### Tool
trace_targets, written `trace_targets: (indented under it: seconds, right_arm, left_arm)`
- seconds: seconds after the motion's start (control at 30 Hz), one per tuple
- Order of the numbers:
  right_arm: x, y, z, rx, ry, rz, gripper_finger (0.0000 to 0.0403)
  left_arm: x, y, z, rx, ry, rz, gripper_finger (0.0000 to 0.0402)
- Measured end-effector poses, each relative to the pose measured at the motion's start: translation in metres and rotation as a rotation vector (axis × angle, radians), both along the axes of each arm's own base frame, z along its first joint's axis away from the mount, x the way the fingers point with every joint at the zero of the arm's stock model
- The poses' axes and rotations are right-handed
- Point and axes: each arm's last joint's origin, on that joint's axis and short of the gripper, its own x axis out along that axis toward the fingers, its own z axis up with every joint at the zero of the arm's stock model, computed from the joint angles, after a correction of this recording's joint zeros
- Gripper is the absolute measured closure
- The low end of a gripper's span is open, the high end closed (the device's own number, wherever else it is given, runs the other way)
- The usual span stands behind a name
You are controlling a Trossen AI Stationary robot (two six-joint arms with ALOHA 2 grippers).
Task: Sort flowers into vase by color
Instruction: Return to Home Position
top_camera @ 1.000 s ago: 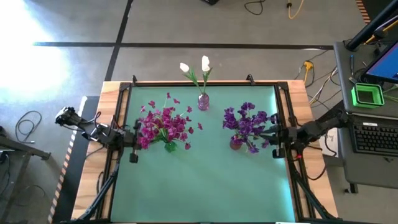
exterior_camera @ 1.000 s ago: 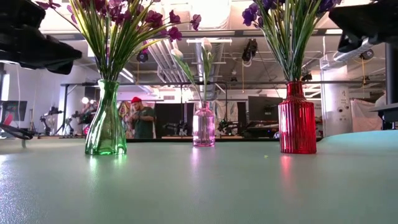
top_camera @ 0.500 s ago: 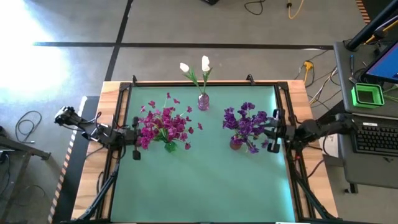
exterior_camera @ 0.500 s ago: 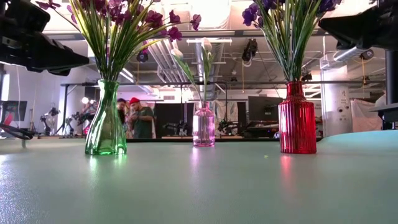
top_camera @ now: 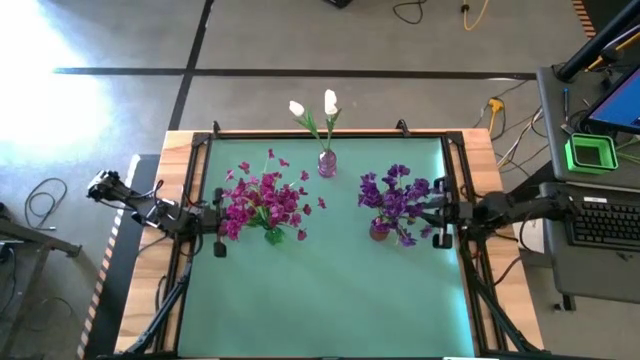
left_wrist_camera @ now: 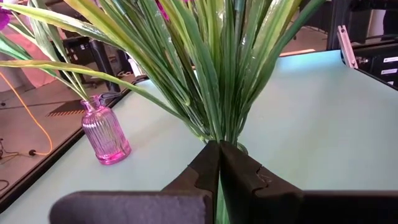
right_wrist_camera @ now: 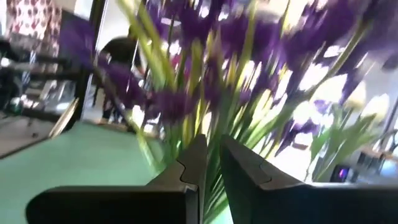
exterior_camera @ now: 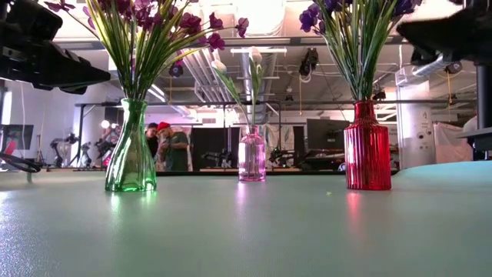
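Magenta-pink flowers (top_camera: 263,203) stand in a green glass vase (exterior_camera: 131,158) on the table's left half. Purple flowers (top_camera: 395,195) fill a red ribbed vase (exterior_camera: 367,150) on the right half. Two white buds (top_camera: 312,106) stand in a small pink vase (exterior_camera: 251,156) by the far edge. My left gripper (top_camera: 222,220) hovers shut at the left edge, level, pointing at the magenta bunch's green stems (left_wrist_camera: 217,74). My right gripper (top_camera: 432,222) hovers at the right edge beside the purple bunch (right_wrist_camera: 205,68), its fingers nearly together with nothing between them.
The green mat (top_camera: 330,290) lies bare from the vases to the near edge. A dark frame (top_camera: 195,150) runs along the table's sides. Beyond the right edge are a keyboard (top_camera: 605,225) and a green box (top_camera: 590,152). People (exterior_camera: 167,146) stand far behind the table.
My right gripper has swung a little toward the table's far edge and rolled, and now points level at the purple bunch. My left gripper has turned slightly toward the magenta bunch. The vases and flowers have kept still.
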Motion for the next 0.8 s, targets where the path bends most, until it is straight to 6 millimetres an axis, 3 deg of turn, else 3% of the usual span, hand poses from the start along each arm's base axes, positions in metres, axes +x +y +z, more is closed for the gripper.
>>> trace_targets:
  seconds: [0.07, 0.33, 0.8]
  right_arm:
    - [0.001, 0.0, -0.005, 0.02, 0.054, 0.007, 0.0365]
    - [0.003, 0.0, -0.021, 0.372, 0.216, 0.056, 0.0365]
    - [0.003, 0.0, -0.018, 0.241, 0.207, 0.031, 0.0365]
  left_arm:
    - [0.0, 0.0, 0.0, 0.0, 0.0, 0.0, 0.0402]
    - [0.0, 0.0, 0.0, 0.0, 0.0, 0.0, 0.0402]
    - [0.0, 0.0, 0.0, 0.0, 0.0, 0.0, 0.0402]
